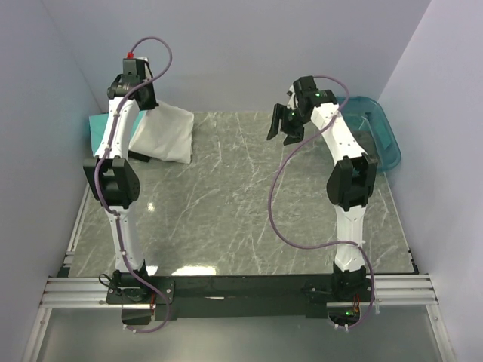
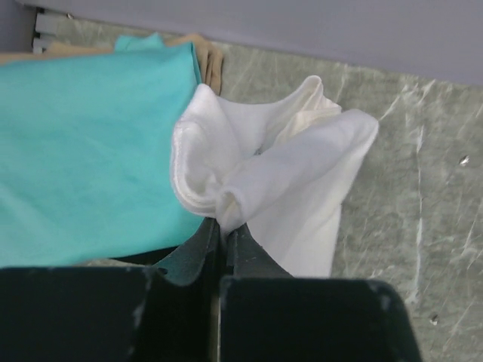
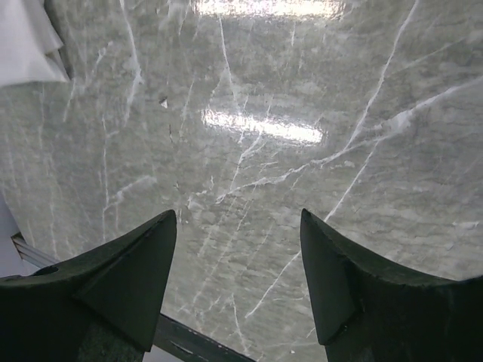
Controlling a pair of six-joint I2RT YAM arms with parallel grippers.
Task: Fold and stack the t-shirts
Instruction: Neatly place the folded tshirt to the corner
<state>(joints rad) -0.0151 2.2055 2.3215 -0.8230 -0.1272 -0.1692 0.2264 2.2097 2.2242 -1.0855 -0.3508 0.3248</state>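
Your tally: teal shirt (image 2: pixel 83 143) flat, seemingly folded; white shirt (image 2: pixel 287 188) pinched in left claw (image 2: pixel 223 226) beside it, not yet stacked; right claw (image 3: pixel 238 249) wide, empty.

White t-shirt (image 2: pixel 287 173) bunched beside flat teal t-shirt (image 2: pixel 83 143) (far-left corner).

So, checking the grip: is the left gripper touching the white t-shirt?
Touching. In the left wrist view, the left gripper is shut on a bunched fold of the white t-shirt.
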